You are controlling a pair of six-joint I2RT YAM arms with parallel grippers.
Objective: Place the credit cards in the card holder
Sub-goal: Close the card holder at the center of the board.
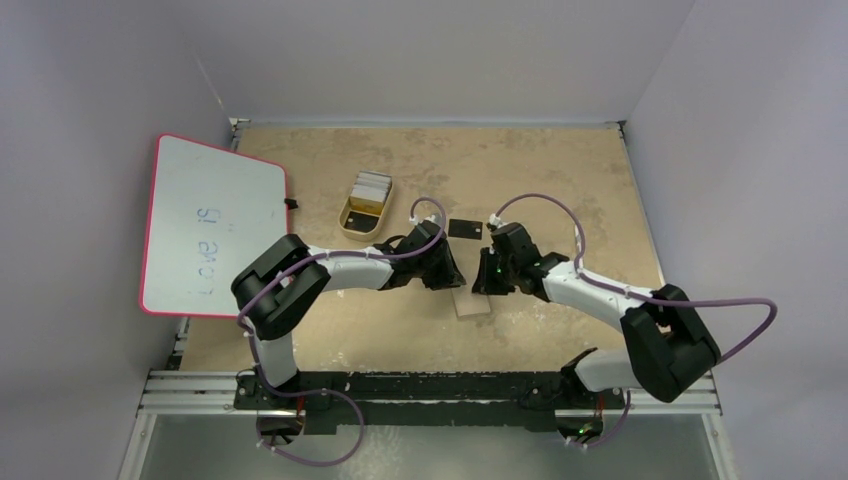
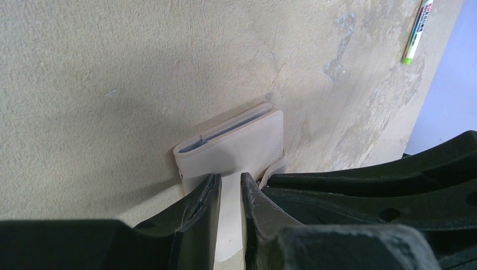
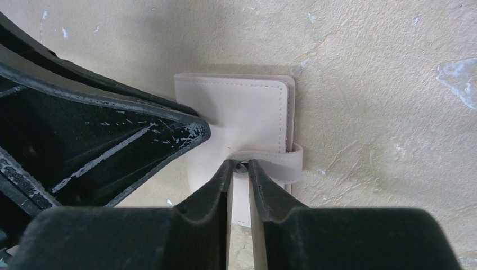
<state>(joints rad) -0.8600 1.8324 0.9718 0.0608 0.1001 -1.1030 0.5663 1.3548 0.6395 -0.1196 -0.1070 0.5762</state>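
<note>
Card holder lay mid-table in top view, between both arms. Pale credit cards sat in yellow tray; black card loose nearby.

L wrist: left gripper was part open at holder's cover flap.

R wrist: right gripper was nipping snap strap.

Holder prob. light, soft, floppy. Best held by flap edge + strap, not smooth face.

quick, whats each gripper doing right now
left gripper: part open at the card holder
right gripper: closed on the card holder, at its snap strap
</note>
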